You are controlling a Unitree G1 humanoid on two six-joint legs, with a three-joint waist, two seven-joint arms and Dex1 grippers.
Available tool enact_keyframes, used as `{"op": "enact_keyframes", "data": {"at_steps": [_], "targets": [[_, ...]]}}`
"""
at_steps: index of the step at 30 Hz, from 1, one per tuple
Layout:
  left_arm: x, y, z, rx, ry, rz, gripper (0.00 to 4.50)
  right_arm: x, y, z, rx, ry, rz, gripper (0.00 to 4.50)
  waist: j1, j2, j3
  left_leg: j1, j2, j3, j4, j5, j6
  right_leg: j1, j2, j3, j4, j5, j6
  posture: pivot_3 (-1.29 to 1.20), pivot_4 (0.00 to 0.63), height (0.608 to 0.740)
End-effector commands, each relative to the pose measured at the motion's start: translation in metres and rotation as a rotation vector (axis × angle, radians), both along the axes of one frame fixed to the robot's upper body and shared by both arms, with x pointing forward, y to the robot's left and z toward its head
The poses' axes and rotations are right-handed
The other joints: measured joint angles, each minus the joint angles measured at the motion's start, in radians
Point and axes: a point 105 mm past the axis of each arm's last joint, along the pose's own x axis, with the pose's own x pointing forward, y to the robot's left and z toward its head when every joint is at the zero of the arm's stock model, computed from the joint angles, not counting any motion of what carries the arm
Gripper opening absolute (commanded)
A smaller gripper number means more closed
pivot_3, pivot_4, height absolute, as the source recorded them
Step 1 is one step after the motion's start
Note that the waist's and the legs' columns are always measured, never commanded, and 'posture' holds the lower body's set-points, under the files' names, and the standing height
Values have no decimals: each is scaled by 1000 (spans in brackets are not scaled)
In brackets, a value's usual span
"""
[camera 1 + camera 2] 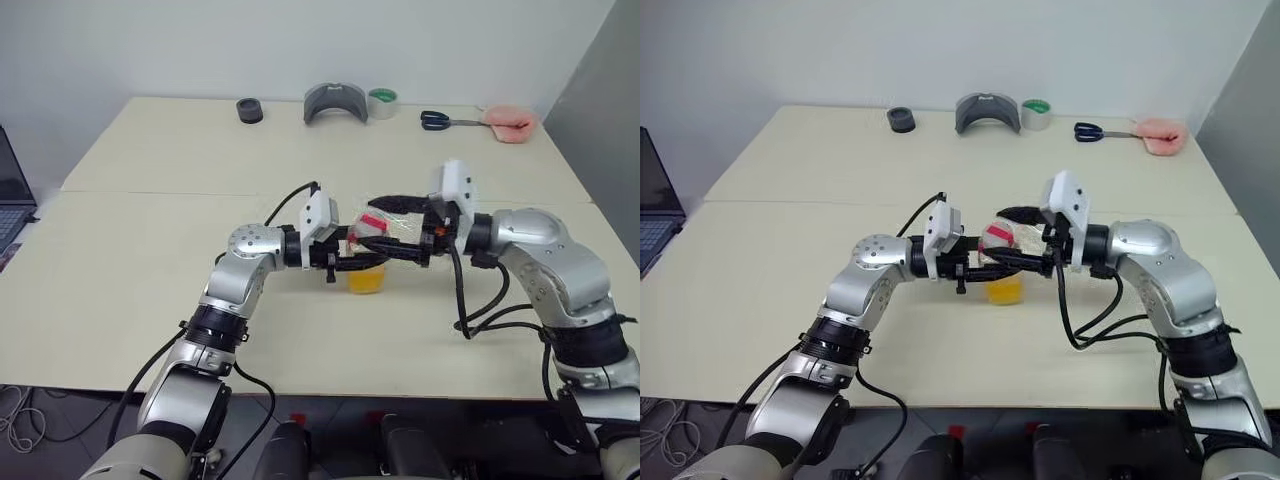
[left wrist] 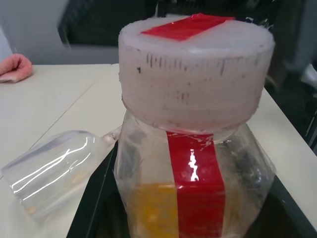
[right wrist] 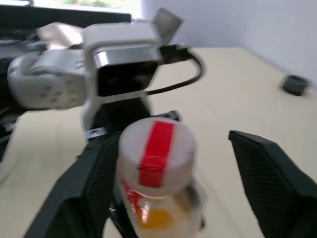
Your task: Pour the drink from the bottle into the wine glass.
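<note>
My left gripper (image 1: 362, 262) is shut on the body of the bottle (image 1: 366, 258), which stands upright over the middle of the table. Its cap (image 3: 156, 153) is white with a red strip, and another red strip (image 2: 195, 183) runs down the side. The orange drink (image 1: 365, 279) fills the bottom part. From the other side my right gripper (image 1: 382, 228) stands open, one black finger on each side of the cap and not touching it. Just beyond the bottle, the clear wine glass (image 2: 49, 173) appears to lie on its side on the table.
Along the table's far edge are a black tape roll (image 1: 249, 110), a grey curved object (image 1: 336, 103), a green tape roll (image 1: 382, 103), scissors (image 1: 447, 120) and a pink cloth (image 1: 510, 124). A laptop (image 1: 12, 195) shows at the far left.
</note>
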Motion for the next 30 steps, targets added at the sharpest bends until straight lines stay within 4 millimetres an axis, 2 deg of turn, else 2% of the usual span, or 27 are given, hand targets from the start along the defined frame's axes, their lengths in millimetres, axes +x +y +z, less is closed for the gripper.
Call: {"op": "enact_keyframes", "data": {"at_steps": [1, 7, 13, 23, 26, 30], "targets": [[1, 0, 14, -48, -44, 9, 1817, -26, 7, 19, 105, -32, -85, 4339, -1, 0, 0, 0, 0, 0, 0, 0, 0, 0, 0, 0, 0, 0, 0, 0, 150, 740], [3, -2, 14, -55, -35, 19, 1817, -26, 16, 5, 139, -34, -337, 4339, -5, 0, 0, 2, 0, 1, 0, 0, 0, 0, 1, 1, 1, 0, 0, 0, 150, 740], [4, -4, 17, -55, -36, 19, 1817, -18, 34, -3, 135, -86, -433, 4339, -5, 0, 0, 1, 0, 1, 0, 0, 0, 0, 1, 1, 1, 0, 0, 0, 150, 740], [2, -5, 21, -48, -34, 15, 1817, -10, 35, -2, 222, -106, -518, 4339, -5, 0, 0, 1, 0, 1, 0, 0, 0, 0, 1, 1, 1, 0, 0, 0, 150, 740], [2, -4, 21, -46, -33, 17, 1817, -9, 36, -5, 214, -99, -518, 3762, -5, 0, 0, 1, 0, 1, 0, 0, 0, 0, 1, 1, 1, 0, 0, 0, 150, 740], [2, -4, 21, -45, -31, 21, 1817, -9, 36, -6, 206, -99, -513, 2298, -5, 0, 0, 1, 0, 1, 0, 0, 0, 0, 2, 1, 1, 0, 0, 0, 150, 740]]}}
